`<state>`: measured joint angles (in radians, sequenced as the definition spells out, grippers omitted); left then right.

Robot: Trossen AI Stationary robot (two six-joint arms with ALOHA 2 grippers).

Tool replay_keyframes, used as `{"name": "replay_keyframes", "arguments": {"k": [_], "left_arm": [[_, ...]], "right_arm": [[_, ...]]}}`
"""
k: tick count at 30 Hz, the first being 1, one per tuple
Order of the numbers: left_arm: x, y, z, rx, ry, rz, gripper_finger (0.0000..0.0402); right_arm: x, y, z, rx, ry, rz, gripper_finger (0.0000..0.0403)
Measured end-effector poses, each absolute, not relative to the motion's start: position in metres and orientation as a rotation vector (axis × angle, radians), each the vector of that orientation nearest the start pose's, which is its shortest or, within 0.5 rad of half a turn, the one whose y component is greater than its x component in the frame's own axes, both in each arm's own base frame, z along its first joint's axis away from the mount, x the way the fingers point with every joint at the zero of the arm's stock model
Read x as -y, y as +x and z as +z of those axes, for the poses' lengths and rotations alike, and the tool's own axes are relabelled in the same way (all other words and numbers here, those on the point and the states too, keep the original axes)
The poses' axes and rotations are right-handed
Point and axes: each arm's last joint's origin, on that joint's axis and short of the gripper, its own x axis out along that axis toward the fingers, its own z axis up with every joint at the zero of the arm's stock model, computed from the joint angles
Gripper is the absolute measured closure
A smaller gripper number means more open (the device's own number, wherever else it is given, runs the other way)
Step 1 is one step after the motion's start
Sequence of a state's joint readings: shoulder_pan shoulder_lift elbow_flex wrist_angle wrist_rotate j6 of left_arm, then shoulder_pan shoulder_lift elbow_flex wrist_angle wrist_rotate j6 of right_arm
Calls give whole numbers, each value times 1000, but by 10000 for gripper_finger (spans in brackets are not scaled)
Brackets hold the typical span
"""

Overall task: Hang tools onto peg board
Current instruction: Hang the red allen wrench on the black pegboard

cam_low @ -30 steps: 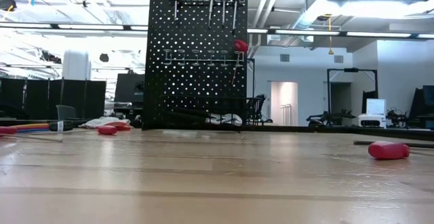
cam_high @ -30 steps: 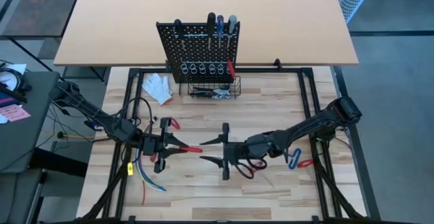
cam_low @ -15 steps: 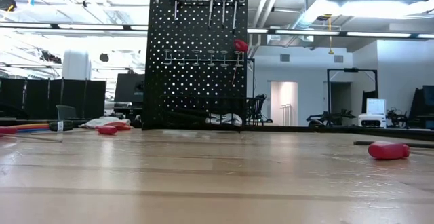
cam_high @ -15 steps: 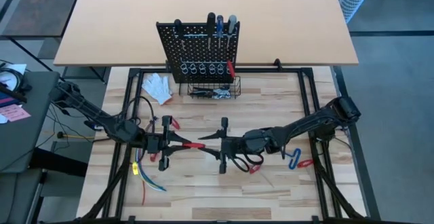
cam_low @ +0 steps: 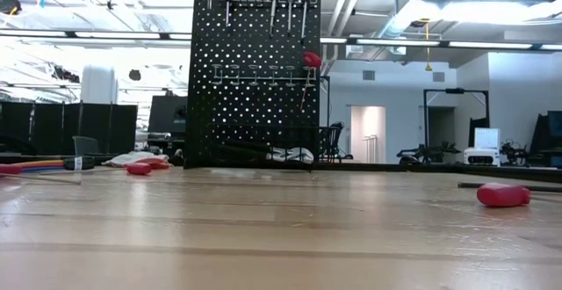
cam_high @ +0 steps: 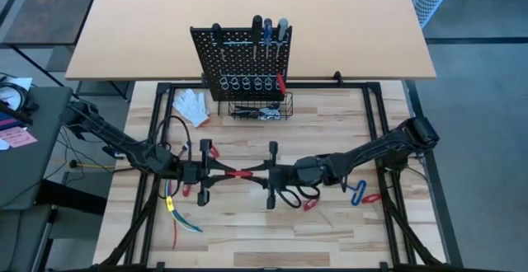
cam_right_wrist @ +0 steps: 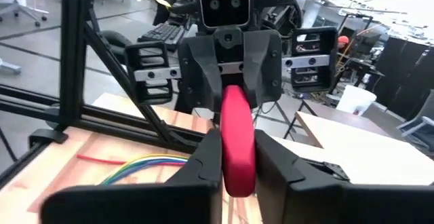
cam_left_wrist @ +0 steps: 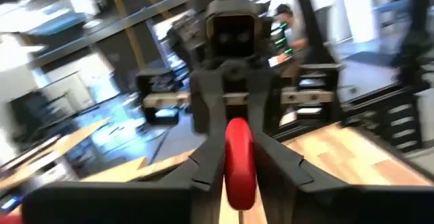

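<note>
Tools are split between the board and the table, and one red-handled tool (cam_high: 240,174) hangs between my two grippers at the near middle of the wooden table (cam_high: 330,231). My left gripper (cam_high: 216,173) comes in from the left and my right gripper (cam_high: 257,173) from the right, facing each other nose to nose. From my left wrist the red handle (cam_left_wrist: 239,161) sits clamped between my own two fingers (cam_left_wrist: 207,173), with my other gripper closed round its far end. From my right wrist the same handle (cam_right_wrist: 238,141) lies between my right fingers (cam_right_wrist: 205,159), which touch it on both sides, so both sets of jaws are grasping it.

Far from me, the peg board (cam_high: 241,61) stands upright at the far edge of the table, with several tools already hanging along its top and a red-handled one (cam_high: 280,83) at the right end of its ring row. Red-handled tools (cam_high: 311,203) and a blue-handled tool (cam_high: 355,194) lie near my right arm. A white glove (cam_high: 191,107) rests left of the board, and coloured wires (cam_high: 183,220) lie near left.
</note>
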<state>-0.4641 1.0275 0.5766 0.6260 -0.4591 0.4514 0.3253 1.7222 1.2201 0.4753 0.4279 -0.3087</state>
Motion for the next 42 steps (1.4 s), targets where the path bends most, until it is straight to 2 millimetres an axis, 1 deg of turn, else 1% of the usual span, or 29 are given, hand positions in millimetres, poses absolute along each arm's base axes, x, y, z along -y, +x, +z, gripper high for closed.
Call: {"name": "replay_keyframes", "arguments": {"k": [3,5,7,9,13,15,17,20,23,27,34,38,42], "left_arm": [[84,201,294,111,365,157,300],[81,195,297,80,355,251,272],[79,187,298,42,353,332,249],[78,180,300,19,343,382,233],[78,169,304,29,307,373,224],[78,166,306,37,295,365,223],[79,166,306,34,296,360,222],[80,166,305,28,306,355,222],[80,166,304,23,313,354,222],[80,166,304,18,318,353,222],[80,166,304,19,315,352,222],[80,166,304,20,313,353,222],[80,166,304,23,311,353,222]], "right_arm": [[-112,375,305,-56,-377,-218,357],[-103,367,319,-49,-407,-284,357],[-87,360,334,-48,-426,-332,357],[-65,354,343,-46,-421,-389,357],[-16,347,347,-33,-400,-488,357],[7,343,348,3,-366,-522,357],[28,342,347,-2,-356,-573,357],[52,343,344,-8,-352,-641,357],[73,340,342,-17,-314,-685,357],[90,337,337,-44,-264,-674,357],[99,334,336,-48,-245,-696,357],[105,341,326,-57,-229,-704,357],[113,352,307,-100,-226,-714,357]]}}
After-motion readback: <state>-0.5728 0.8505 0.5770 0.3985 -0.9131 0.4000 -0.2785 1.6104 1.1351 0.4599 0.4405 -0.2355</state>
